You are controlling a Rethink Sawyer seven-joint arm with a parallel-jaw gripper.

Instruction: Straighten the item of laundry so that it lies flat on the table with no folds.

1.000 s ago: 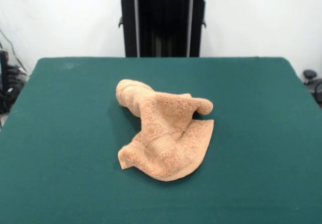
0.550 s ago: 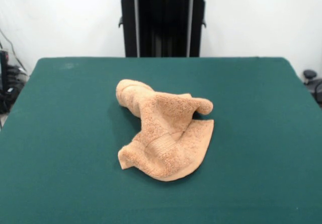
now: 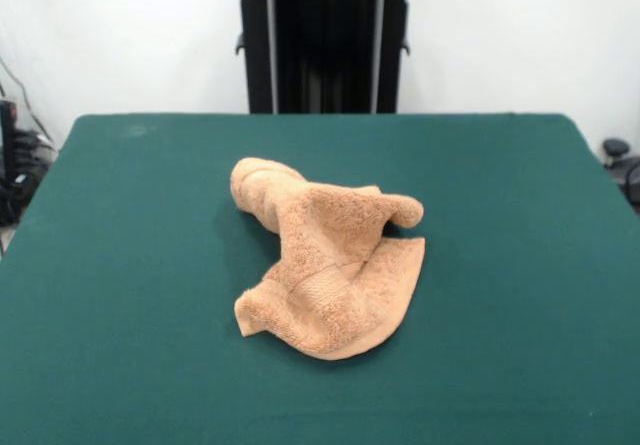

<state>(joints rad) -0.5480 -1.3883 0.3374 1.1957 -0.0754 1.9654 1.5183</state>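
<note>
The desk [image 3: 120, 295] is filling most of the front view, and its green cloth is lying bare all around the towel. At 12 o'clock, behind the far edge, the black pedestal [image 3: 325, 45] is standing against the white wall. No arm is reaching into the picture, so the end effector is not showing and I cannot tell if it is wide, narrow or holding something.

The towel [image 3: 330, 255] is resting near the middle of the desk, crumpled into a heap. One rolled lobe is pointing to 10 o'clock, a curled corner is sticking out at 2 o'clock, and a flatter flap is spreading toward 5 o'clock. The woven band [image 3: 318, 287] is running across the near part, and a raised corner is lifting from the cloth at 7 o'clock.

In my judgement the step in hand is choosing the first pinch, and nothing is flat yet. A good choice is probably a free corner, at 7 o'clock or at 2 o'clock, not the thick middle, where several layers could come up together. After lifting only a little, pulling outward and away from the heap, low over the desk, should open the fold. The terry is probably gripping the felt, so dragging could bunch it again; slow pulling is safer.
</note>
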